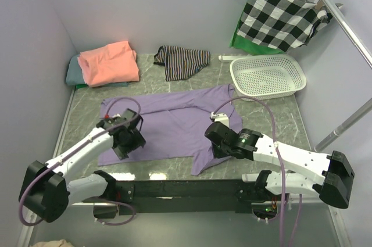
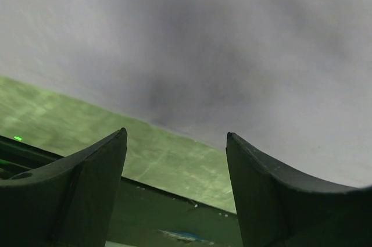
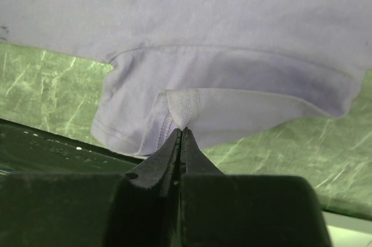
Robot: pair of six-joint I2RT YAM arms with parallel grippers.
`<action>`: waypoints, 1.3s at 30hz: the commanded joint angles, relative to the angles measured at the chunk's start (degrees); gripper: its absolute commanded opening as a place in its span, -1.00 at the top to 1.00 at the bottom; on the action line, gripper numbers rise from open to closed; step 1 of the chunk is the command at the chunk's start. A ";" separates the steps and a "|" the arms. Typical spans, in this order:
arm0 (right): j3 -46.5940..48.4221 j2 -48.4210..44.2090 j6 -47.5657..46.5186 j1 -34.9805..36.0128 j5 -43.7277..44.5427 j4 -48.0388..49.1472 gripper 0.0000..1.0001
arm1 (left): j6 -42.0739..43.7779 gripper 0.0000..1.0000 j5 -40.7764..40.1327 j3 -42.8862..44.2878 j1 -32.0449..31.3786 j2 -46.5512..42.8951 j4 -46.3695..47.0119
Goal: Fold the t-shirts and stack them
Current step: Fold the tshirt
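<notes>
Green marbled worktop (image 1: 273, 119): salmon-pink t-shirt (image 1: 107, 64) already stacked on grey-teal t-shirt (image 1: 72, 72) far left; lavender t-shirt (image 1: 174, 122) lies unfolded, near edge pinched by right jaws, left jaws spread wide.

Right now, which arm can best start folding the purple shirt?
Right: the right pincer is shut on the purple shirt at its sleeve, while the left pincer hangs open, holding nothing.

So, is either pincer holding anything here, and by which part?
Right pincer pinches the lavender cotton t-shirt by a sleeve's edge; left pincer open, holding nothing.
</notes>
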 commanded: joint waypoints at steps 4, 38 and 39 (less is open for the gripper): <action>3.54 -1.99 -9.33 -4.40 -0.50 2.42 1.00 | -29.70 -0.51 -10.88 -9.84 -11.67 -2.14 2.60; 6.53 -4.97 -13.02 -13.88 2.13 -0.31 1.00 | -47.40 0.98 -21.35 -11.63 -14.94 -8.90 -4.33; 6.53 -5.24 -13.55 -14.77 2.83 0.04 1.00 | -46.96 0.98 -21.70 -10.66 -14.85 -8.73 -4.77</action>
